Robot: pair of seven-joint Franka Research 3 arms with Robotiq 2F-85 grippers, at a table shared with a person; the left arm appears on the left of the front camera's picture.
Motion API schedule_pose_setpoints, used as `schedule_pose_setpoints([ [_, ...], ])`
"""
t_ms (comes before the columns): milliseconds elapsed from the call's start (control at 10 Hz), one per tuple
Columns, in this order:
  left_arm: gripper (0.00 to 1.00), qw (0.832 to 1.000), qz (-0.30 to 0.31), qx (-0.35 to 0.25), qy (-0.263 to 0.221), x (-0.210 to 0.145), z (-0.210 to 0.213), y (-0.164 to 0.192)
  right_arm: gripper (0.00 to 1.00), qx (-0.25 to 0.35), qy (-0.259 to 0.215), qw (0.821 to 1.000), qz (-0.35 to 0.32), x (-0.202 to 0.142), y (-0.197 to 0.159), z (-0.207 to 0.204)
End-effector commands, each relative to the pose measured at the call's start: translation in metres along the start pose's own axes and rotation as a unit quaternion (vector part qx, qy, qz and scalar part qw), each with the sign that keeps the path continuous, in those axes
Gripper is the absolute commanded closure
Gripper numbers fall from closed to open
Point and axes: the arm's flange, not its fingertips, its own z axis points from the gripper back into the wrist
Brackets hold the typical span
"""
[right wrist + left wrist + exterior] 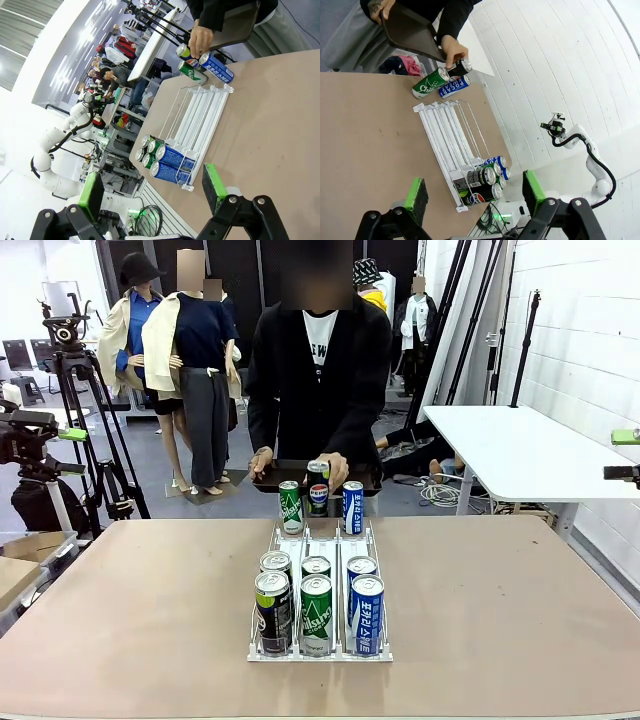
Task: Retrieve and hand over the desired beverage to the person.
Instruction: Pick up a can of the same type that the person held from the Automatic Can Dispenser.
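The left gripper and right gripper gape wide and empty, well apart from the white wire rack of drink cans at frame centre. Front view shows the black-jacketed person, hand on a far-end can.

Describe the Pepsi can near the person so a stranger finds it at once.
Find the white wire rack on the table. At its far end, before the person, three cans stand in a row. It is the middle one: dark, with a round red, white and blue logo, between a green can and a blue can.
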Motion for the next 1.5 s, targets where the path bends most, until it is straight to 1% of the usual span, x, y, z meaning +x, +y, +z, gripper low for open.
schedule_pose_setpoints([
  [0, 0.0, 1.0, 0.006, -0.009, -0.003, 0.0009, 0.0021, -0.0017, 0.0, 0.006, -0.002, 1.0, 0.004, -0.0005, 0.0023, -0.0002],
  [1400, 0.0, 1.0, 0.006, -0.009, -0.003, 0.0009, 0.0021, -0.0017, 0.0, 0.006, -0.002, 1.0, 0.004, -0.0005, 0.0023, -0.0002],
])
